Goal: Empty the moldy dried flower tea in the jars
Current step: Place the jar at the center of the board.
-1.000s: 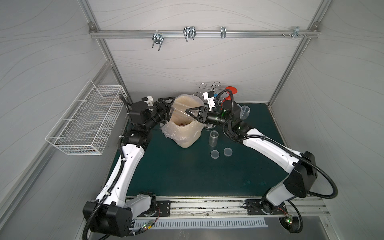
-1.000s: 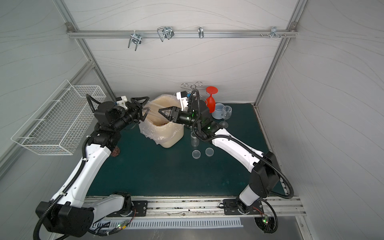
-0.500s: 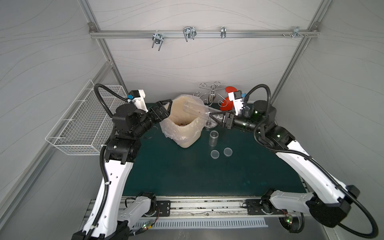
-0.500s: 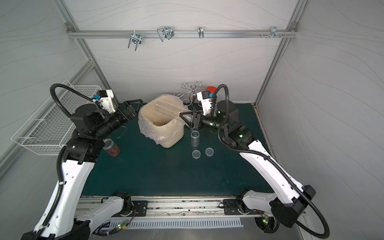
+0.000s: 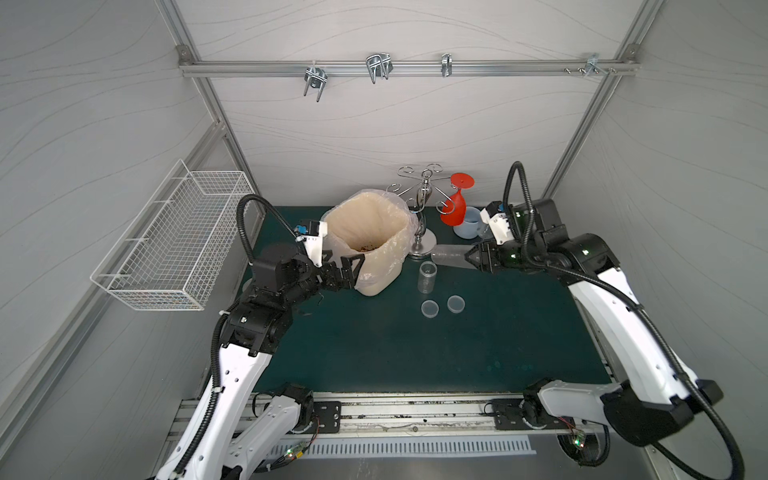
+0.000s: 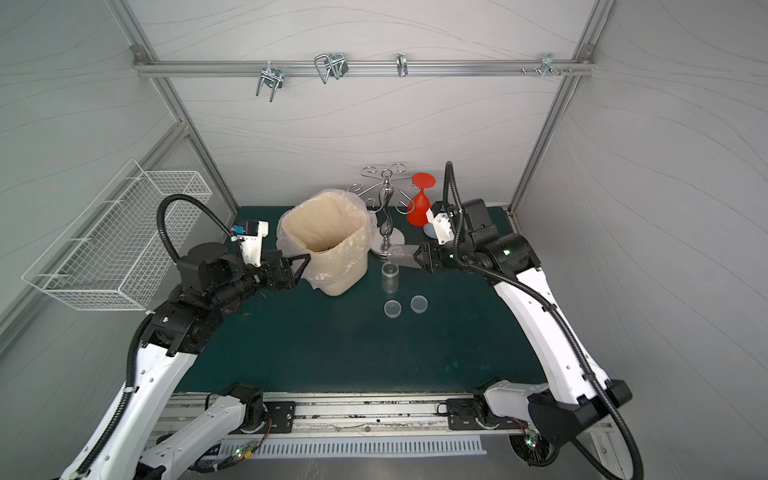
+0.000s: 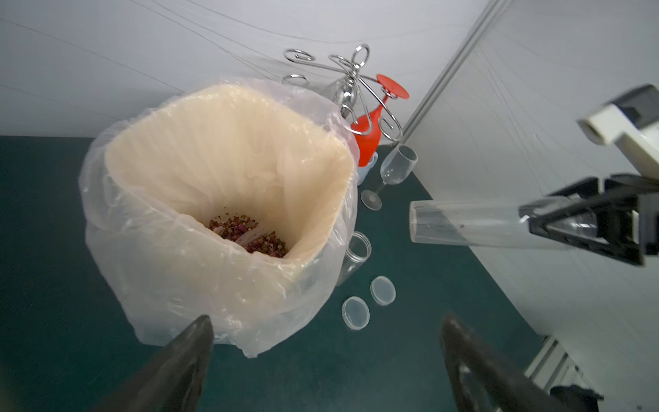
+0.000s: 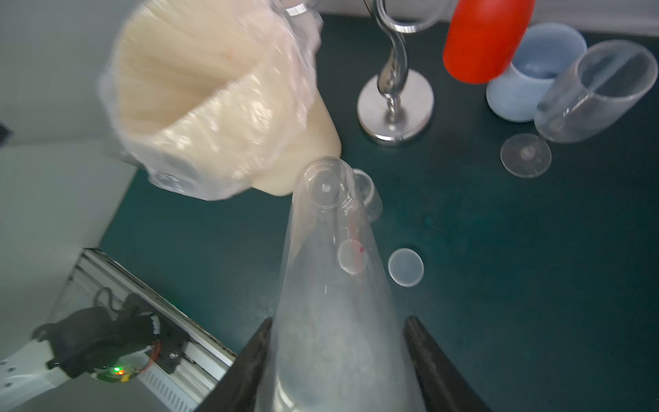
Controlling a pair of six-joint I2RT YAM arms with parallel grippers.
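Note:
The moldy dried flower tea [image 7: 249, 235] lies as a reddish heap at the bottom of the bag-lined beige bin [image 5: 390, 232]. My right gripper [image 8: 338, 321] is shut on the base end of the tall jar [image 5: 451, 254], which lies level and see-through, its mouth toward the bin, right of the rim. Below it a short jar [image 5: 428, 276] stands lidless and clear on the mat. Two round lids [image 5: 429, 308] [image 5: 456, 304] lie in front of it. My left gripper [image 5: 345, 270] hangs open at the bin's front-left side, holding nothing. Something reddish-brown [image 6: 230, 308] peeks from under my left arm.
A chrome glass rack [image 5: 423, 216] with a red glass [image 5: 455, 212] hung upside down stands behind the jars. A pale blue mug [image 8: 535, 71] and a clear wine glass [image 8: 592, 92] are beside it. A white wire basket [image 5: 174, 245] hangs on the left wall.
The right arm drew the tall jar back out of the bin to the right. My left gripper opened, left the bin's rim and dropped to its front-left side.

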